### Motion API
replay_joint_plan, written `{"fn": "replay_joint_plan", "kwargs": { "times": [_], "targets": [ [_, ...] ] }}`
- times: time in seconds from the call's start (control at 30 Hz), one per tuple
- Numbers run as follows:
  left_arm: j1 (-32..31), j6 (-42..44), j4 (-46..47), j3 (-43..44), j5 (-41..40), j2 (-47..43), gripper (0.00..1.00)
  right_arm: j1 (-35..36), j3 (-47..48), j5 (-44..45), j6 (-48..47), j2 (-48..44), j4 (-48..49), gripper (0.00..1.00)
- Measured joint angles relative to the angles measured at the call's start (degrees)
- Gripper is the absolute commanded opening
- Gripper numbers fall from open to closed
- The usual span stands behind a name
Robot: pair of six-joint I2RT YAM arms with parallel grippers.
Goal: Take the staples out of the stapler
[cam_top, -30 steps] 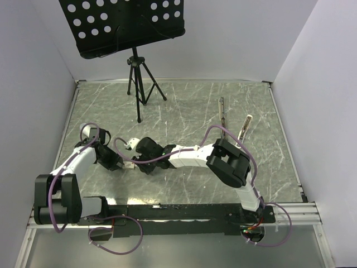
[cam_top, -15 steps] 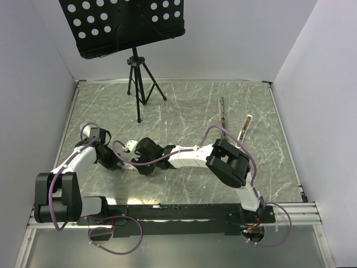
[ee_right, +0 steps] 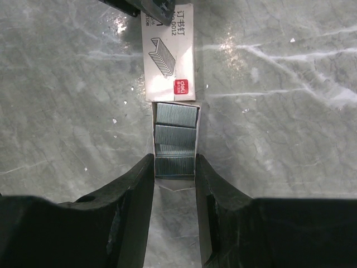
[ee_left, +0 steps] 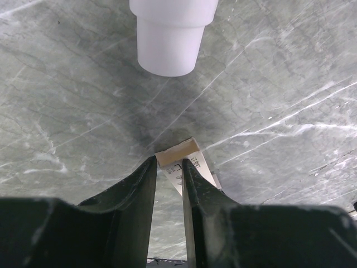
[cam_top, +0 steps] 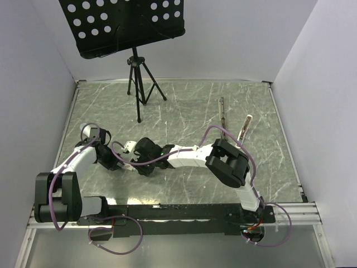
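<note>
The stapler lies opened out at the right of the table, its thin dark base bar (cam_top: 222, 111) beside its silvery top arm (cam_top: 245, 127), far from both grippers. A small staple box (ee_right: 169, 56) lies left of centre, its inner tray pulled out and showing grey staples (ee_right: 175, 134) in strips. My right gripper (ee_right: 174, 162) is shut on the tray's end, with a finger on each side. My left gripper (ee_left: 169, 162) pinches the box's other end (ee_left: 187, 164). In the top view the two grippers, left (cam_top: 116, 162) and right (cam_top: 136, 162), almost meet tip to tip.
A black tripod stand (cam_top: 136, 84) with a perforated music desk (cam_top: 122, 22) stands at the back left. White walls close in the left, right and far sides. A white part of the right wrist (ee_left: 173, 33) hangs just beyond the left fingers.
The right gripper has shifted slightly to the left; the left gripper has stayed still. The box, which showed between them a second ago, still shows in the top view.
</note>
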Motion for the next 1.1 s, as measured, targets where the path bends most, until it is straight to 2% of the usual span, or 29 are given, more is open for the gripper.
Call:
{"fn": "replay_joint_plan", "kwargs": {
  "times": [0.27,1.1],
  "targets": [
    [0.0,0.0,0.0,0.0,0.0,-0.1,0.31,0.2,2.0,0.4,1.3,0.1,-4.7,0.36],
    [0.0,0.0,-0.1,0.0,0.0,-0.1,0.31,0.3,4.7,0.5,4.7,2.0,-5.4,0.36]
  ]
}}
